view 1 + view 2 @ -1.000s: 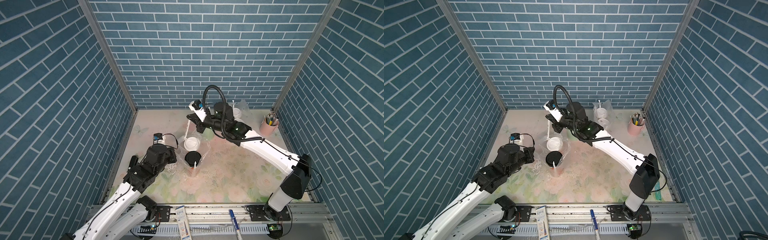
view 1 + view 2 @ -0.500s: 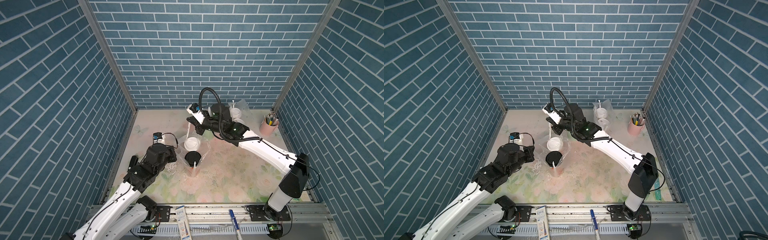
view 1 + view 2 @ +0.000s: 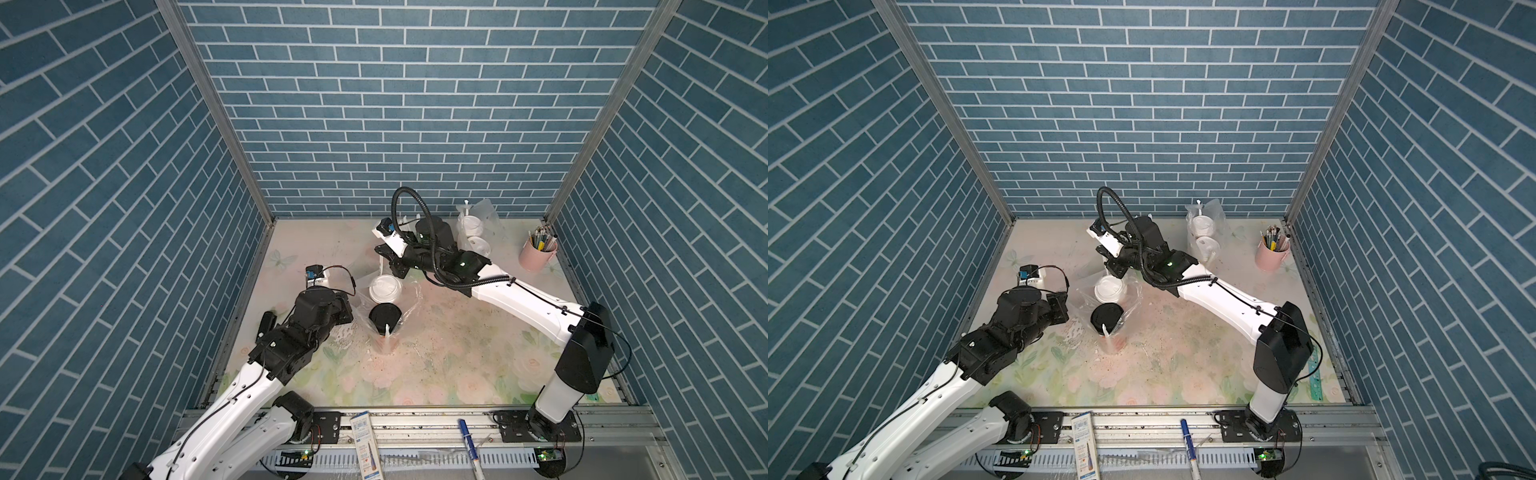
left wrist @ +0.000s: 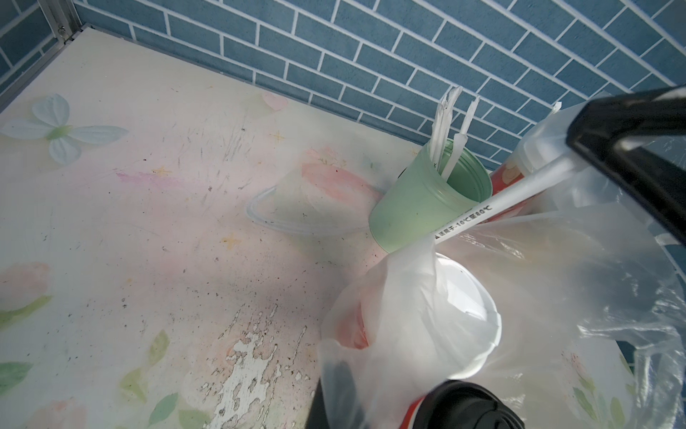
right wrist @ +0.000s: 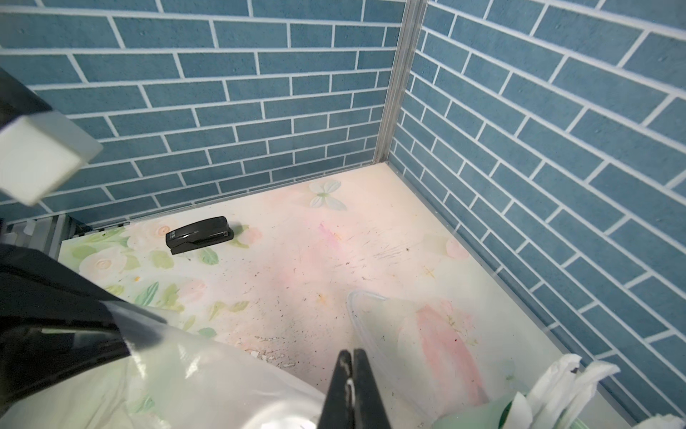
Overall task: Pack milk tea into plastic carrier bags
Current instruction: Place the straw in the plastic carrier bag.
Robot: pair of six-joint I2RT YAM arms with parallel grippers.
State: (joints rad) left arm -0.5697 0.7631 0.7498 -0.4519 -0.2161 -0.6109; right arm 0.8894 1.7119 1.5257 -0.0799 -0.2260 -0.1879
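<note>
In both top views the plastic carrier bag [image 3: 409, 309] stands mid-table, two red milk tea cups [image 3: 385, 289] inside. Left wrist view — the right gripper [image 4: 579, 156] clamps a wrapped straw [image 4: 482, 211] over it. Right wrist view — the left gripper [image 5: 107, 330] pinches the bag's film.

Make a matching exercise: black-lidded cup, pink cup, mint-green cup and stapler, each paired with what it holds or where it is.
1. black-lidded cup
2. pink cup
3. mint-green cup
4. stapler

A. holds pens
B. lies on the table
C. stands inside a clear plastic bag
D. holds white wrapped straws

Pairs: 1-C, 2-A, 3-D, 4-B
</note>
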